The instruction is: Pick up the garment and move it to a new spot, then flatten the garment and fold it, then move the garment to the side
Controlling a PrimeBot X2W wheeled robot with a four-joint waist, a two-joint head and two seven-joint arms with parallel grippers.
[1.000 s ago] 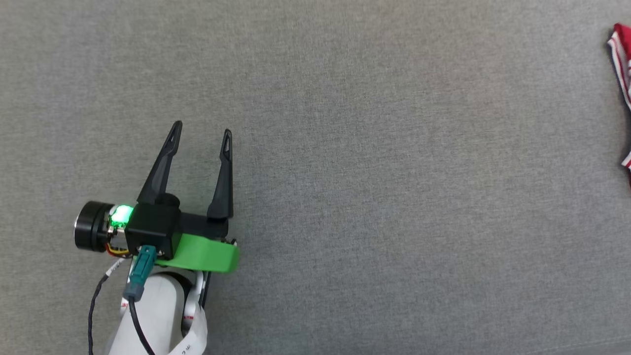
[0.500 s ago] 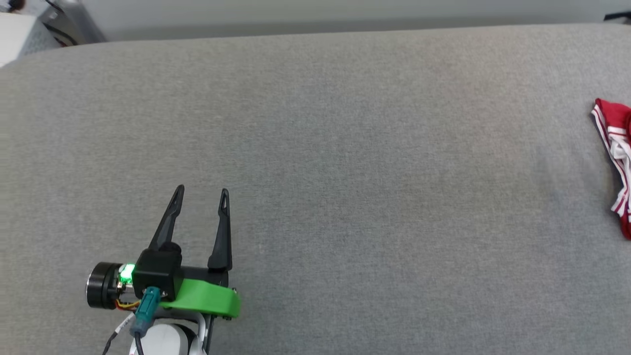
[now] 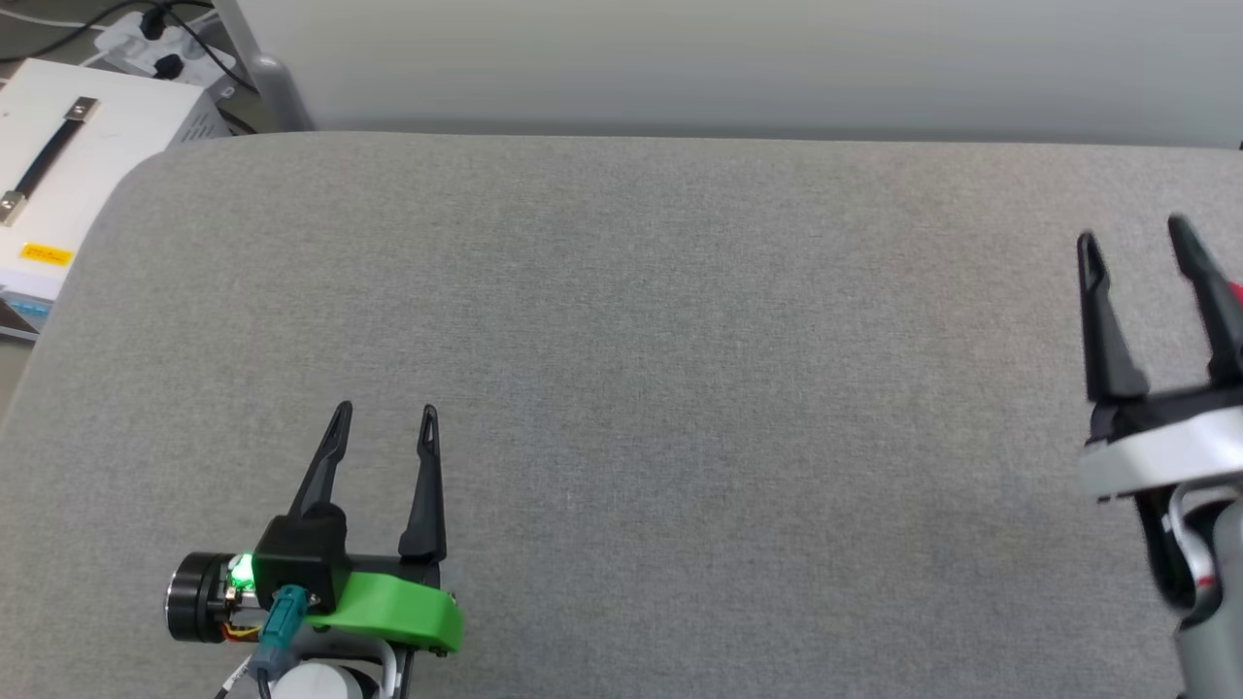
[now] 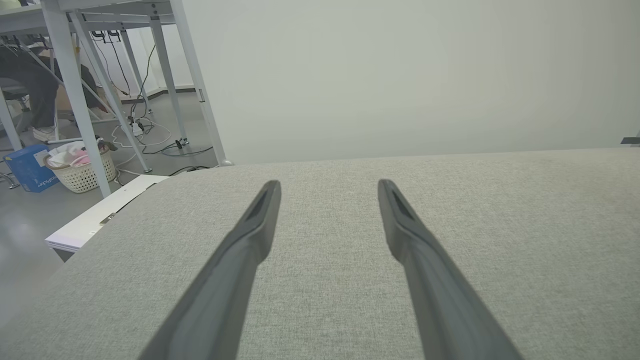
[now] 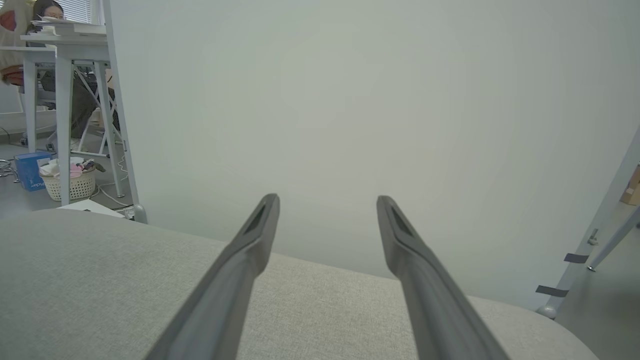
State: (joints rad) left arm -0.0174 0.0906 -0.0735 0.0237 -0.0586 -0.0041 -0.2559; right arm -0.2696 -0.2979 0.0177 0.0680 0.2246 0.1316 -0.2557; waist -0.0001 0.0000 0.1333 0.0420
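Only a thin red sliver of the garment peeks out at the far right edge of the head view, behind my right gripper's outer finger. My right gripper hovers over the grey padded surface at the right, jaws open and empty. At the lower left, my left gripper is also open and empty, far from the garment. In the left wrist view my left gripper holds nothing over bare grey fabric. In the right wrist view my right gripper points past the surface's far edge at a pale wall.
A white box with a black handle stands off the surface's far left corner, with cables behind it. Beyond the left edge are white table legs, a wicker basket and a blue box. A person sits at a desk.
The head camera has tilted up, so the surface's far edge and the wall now show. My right gripper has come into view at the right, covering most of the garment.
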